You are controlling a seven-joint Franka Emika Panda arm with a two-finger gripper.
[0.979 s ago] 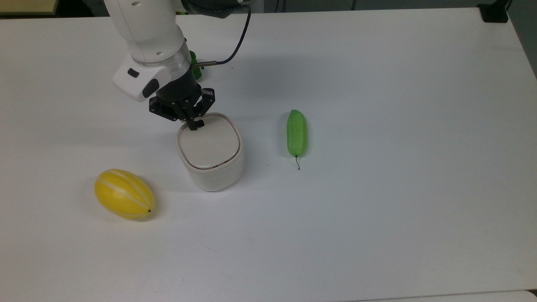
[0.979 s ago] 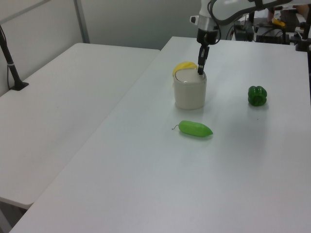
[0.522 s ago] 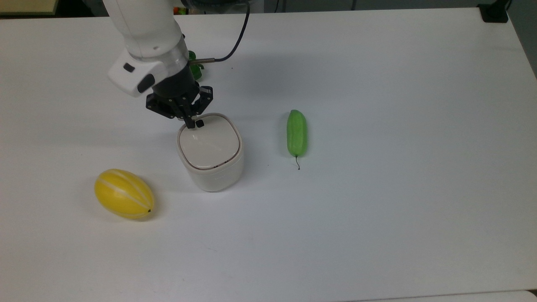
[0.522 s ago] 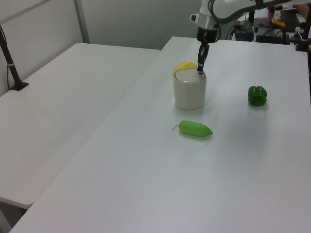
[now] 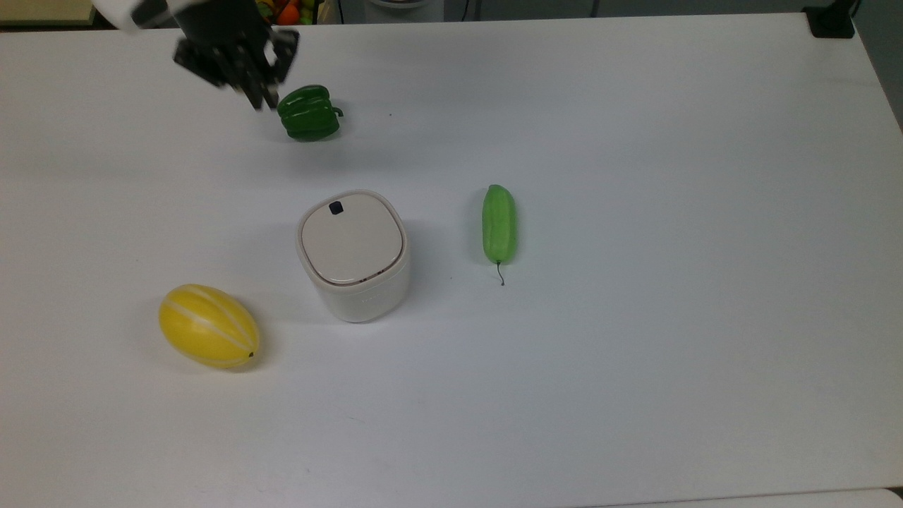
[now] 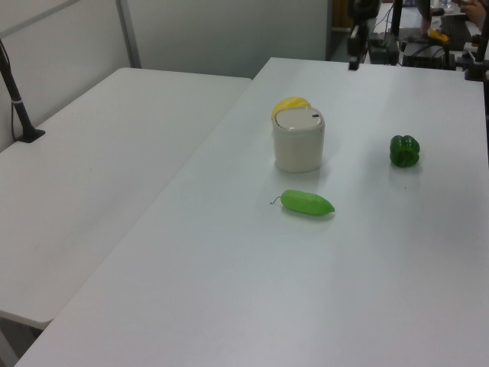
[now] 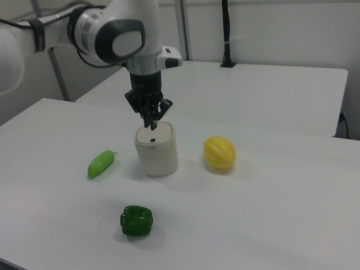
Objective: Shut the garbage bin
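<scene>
Farthest from me on the white table (image 5: pixel 635 367) is a yellow melon (image 5: pixel 209 326). A bit closer, near the middle, stands the garbage bin (image 5: pixel 353 243). Its flat lid looks all the way down, level with the rim, and the small black button (image 5: pixel 336 207) faces up. A green cucumber (image 5: pixel 499 223) lies apart on the top view's right.

Closer still sits a green pepper (image 5: pixel 309 113). The gripper (image 5: pixel 261 99) hangs just beside it in the top view, well apart from the bin. In the right view its tips sit just above the lid.

The fingers look slightly open and hold nothing.

I think the closing is done, so the arm should go straight up. It must not bump the button, or the lid may pop open.
</scene>
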